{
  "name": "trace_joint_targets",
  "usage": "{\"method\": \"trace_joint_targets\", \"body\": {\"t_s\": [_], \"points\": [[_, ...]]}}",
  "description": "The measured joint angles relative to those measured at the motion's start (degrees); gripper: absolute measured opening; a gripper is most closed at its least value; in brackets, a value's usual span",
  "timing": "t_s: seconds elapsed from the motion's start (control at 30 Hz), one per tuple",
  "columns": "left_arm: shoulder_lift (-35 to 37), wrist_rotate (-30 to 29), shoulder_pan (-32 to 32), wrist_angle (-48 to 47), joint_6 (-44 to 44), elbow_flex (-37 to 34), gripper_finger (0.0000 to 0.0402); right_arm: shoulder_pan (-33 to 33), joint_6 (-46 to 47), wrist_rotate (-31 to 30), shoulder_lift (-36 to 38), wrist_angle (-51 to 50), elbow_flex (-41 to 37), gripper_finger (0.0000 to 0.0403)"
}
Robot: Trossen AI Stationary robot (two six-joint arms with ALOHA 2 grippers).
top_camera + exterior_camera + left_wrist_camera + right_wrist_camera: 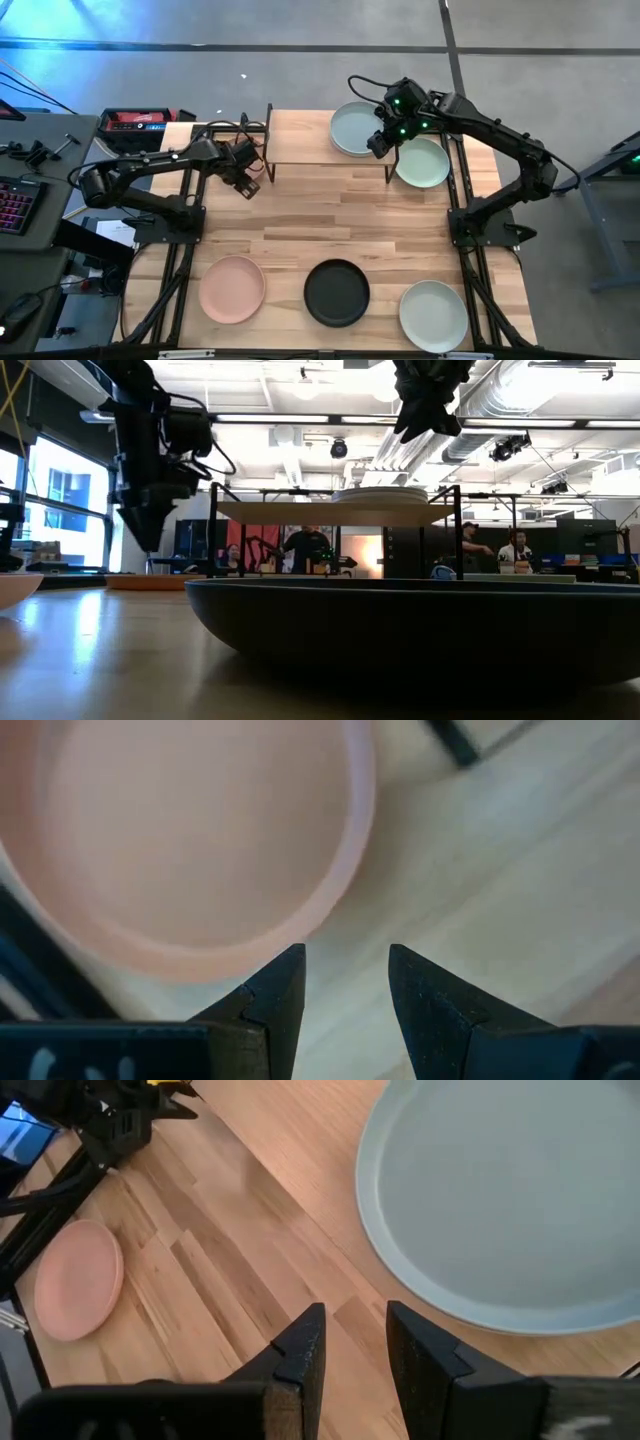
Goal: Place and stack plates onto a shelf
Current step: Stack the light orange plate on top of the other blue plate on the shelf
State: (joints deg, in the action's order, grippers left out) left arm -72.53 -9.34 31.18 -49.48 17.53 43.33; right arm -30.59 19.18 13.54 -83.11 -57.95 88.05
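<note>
Seen from above, your wooden table (pixel 400 235) carries the shelf (pixel 300 150) along its far edge, a light wooden top on thin black legs. On the shelf's right end sits a grey-blue plate (pixel 352 128); from the low camera it reads as a shallow stack (pixel 380 494), though you cannot count the layers. Your right gripper (pixel 380 143) hangs just beside that plate's right rim, above the shelf's right end, with a narrow gap between its fingers (pixel 300 1350) and nothing between them; its wrist camera looks down on the grey-blue plate (pixel 510 1200) and the bare shelf top beside it. A pale green plate (pixel 422 162) lies on the table just right of the shelf, partly under the right arm. Your left gripper (pixel 250 187) sits off the shelf's left end, near the front left leg, its 2 fingers (pixel 280 990) slightly parted and empty. The left wrist camera shows a peach plate (pixel 190 830) filling the view just beyond those fingertips, apart from them. Along the near edge of the table you find 3 more plates in a row, well apart from both grippers: a peach plate (pixel 232 289) at left, a black plate (pixel 337 293) in the middle, and a second pale green plate (pixel 433 314) at right. The black plate (pixel 420 630) dominates the low view's foreground. People (pixel 305 550) stand in the room behind the table.
</note>
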Motion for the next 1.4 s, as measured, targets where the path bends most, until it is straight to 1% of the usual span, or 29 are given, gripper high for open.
{"method": "trace_joint_targets", "body": {"t_s": [0.2, 0.33, 0.53, 0.83, 0.97, 1.03, 1.27, 1.33, 1.4], "points": [[-2.8, -1.6, 0.1, 3.6, 0.4, 0.0, 0.0133, 0.0, -0.1, 0.0, 0.0, 0.2, 0.0, 0.0087], [-6.5, -2.3, 0.1, 3.5, -2.9, 0.0, 0.0133, 0.0, -0.1, 0.0, 0.0, 0.5, 0.0, 0.0087], [-11.0, -2.8, 0.1, 4.7, -4.3, 0.3, 0.0133, 0.0, -0.2, 0.0, 0.0, 0.6, 0.0, 0.0087], [-11.7, -2.8, 0.4, 6.1, -5.6, 0.2, 0.0133, 0.0, -0.2, 0.0, 0.0, 0.7, 0.0, 0.0087], [-10.7, -2.7, 0.4, 5.9, -5.6, 0.1, 0.0133, 0.0, -0.2, 0.1, 0.0, 0.7, 0.0, 0.0087], [-9.3, -2.7, 0.4, 3.6, -4.7, -0.1, 0.0133, 0.0, -0.2, 0.1, 0.0, 0.7, 0.0, 0.0087], [-1.8, -2.8, 1.8, -2.8, 4.1, -0.1, 0.0133, 0.0, -0.2, 0.1, 0.0, 0.7, 0.0, 0.0087], [-0.4, -3.2, 2.8, -3.9, 6.6, -0.1, 0.0133, 0.0, -0.2, 0.1, 0.0, 0.7, 0.0, 0.0087], [0.2, -3.3, 4.7, -5.4, 11.3, -0.1, 0.0133, 0.0, -0.1, 0.1, 0.0, 0.7, 0.0, 0.0087]]}}
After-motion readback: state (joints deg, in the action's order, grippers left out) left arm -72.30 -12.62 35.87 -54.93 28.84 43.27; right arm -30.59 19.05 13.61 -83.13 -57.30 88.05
